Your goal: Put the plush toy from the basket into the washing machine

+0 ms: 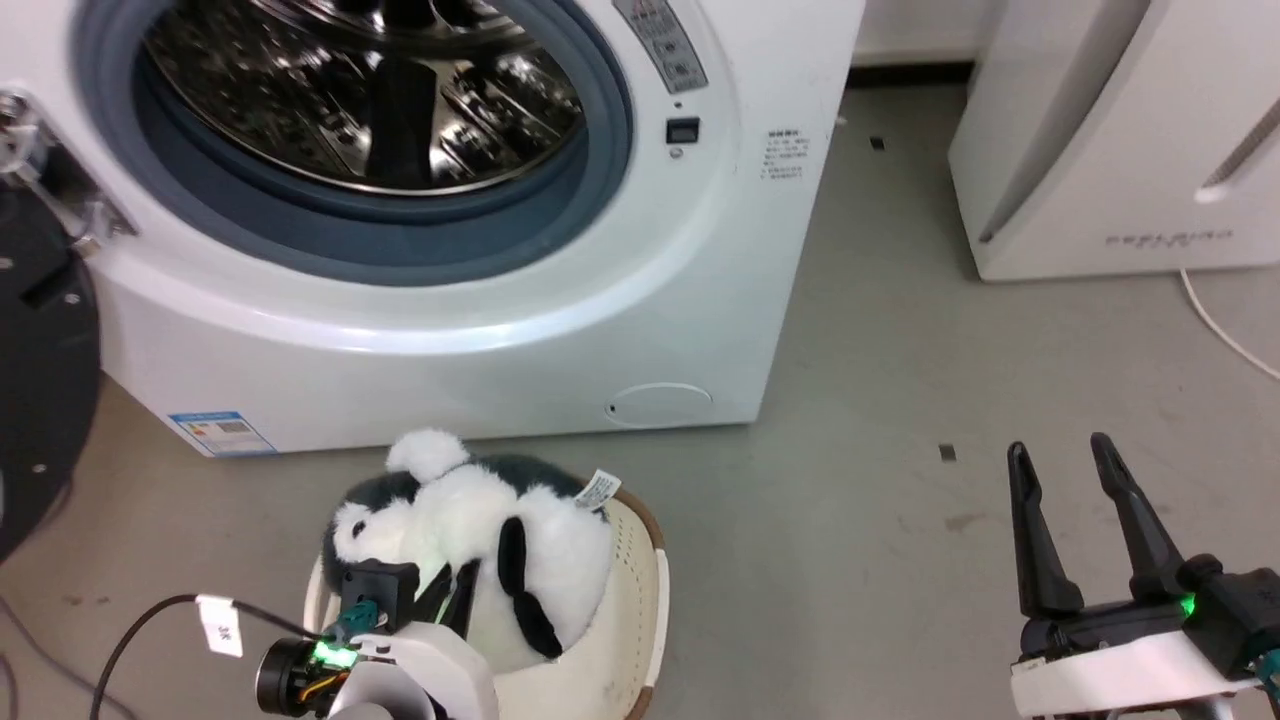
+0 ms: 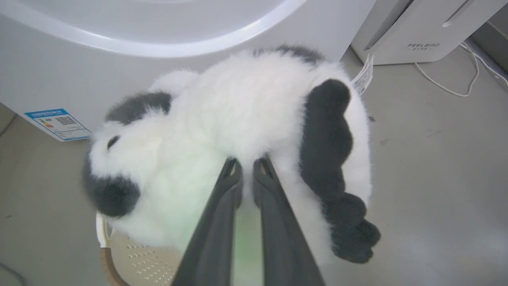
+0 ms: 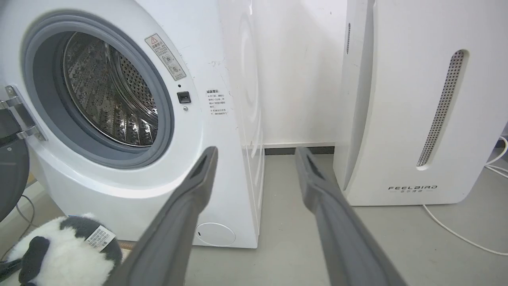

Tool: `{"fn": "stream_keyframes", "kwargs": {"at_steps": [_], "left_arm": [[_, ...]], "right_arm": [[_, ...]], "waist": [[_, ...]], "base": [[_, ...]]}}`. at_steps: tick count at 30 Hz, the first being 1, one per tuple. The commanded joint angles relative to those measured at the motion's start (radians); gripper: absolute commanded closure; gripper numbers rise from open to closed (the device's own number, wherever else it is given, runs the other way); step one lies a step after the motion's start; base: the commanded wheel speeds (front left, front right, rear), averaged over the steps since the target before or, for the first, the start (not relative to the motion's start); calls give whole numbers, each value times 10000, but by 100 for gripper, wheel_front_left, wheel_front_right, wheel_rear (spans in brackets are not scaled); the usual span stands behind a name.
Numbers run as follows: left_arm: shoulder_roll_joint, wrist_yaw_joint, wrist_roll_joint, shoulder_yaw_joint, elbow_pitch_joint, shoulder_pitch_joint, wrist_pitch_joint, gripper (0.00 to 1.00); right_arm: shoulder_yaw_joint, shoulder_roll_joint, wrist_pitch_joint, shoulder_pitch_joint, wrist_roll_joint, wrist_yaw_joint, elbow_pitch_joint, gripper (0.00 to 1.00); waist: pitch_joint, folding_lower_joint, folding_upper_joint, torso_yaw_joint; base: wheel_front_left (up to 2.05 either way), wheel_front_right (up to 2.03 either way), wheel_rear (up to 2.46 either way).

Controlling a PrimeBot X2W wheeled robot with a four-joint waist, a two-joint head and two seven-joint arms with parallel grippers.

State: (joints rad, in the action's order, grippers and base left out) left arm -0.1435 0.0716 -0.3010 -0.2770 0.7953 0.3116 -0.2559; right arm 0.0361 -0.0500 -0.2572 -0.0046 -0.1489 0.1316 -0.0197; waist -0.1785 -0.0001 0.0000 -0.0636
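Observation:
The panda-like plush toy (image 1: 480, 540) is held up by my left gripper above the cream basket (image 1: 630, 600) on the floor in front of the washing machine (image 1: 600, 330). My left gripper (image 1: 452, 592) is shut on the toy's white belly fur. In the left wrist view the two fingers pinch the plush toy (image 2: 238, 119) at my left gripper (image 2: 247, 165), with the basket (image 2: 135, 258) showing below it. The washer's door (image 1: 40, 380) is swung open to the left and the steel drum (image 1: 370, 90) is exposed. My right gripper (image 1: 1060, 450) stands open over the bare floor, holding nothing.
A white FEELBIRD appliance (image 1: 1120, 150) stands to the right of the washer, with a white cable (image 1: 1220, 330) trailing on the floor beside it. Grey floor separates the basket from my right gripper. A black cable runs from my left wrist.

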Motion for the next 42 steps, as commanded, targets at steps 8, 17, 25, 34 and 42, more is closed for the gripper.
{"fn": "stream_keyframes", "kwargs": {"at_steps": [8,17,25,34,42], "left_arm": [[51,-267,466,746,-2998,-968,-58,100],[112,-283,907,1639,-5951,-1246,-58,100],[18,-130,974,2312,-7060,-517,-58,100],[-810,19,865,3076,-6953,1834,8,100],[-2250,134,869,3545,-5827,5332,770,100]], "right_arm": [[41,-2,-46,302,33,-9,26,0],[-37,-2,-46,208,-40,-9,-148,0],[-68,-2,-46,-130,-72,-9,-505,0],[-216,-2,-46,-770,-255,-9,-1408,0],[-285,-2,-46,-1343,-635,-9,-1962,0]], "waist": [[506,1,0,212],[225,1,0,8],[-618,1,0,-421],[-2577,1,0,-1118],[-4381,1,0,-1778]], "base": [[0,0,0],[0,0,0],[0,0,0],[0,0,0],[0,0,0]]}}
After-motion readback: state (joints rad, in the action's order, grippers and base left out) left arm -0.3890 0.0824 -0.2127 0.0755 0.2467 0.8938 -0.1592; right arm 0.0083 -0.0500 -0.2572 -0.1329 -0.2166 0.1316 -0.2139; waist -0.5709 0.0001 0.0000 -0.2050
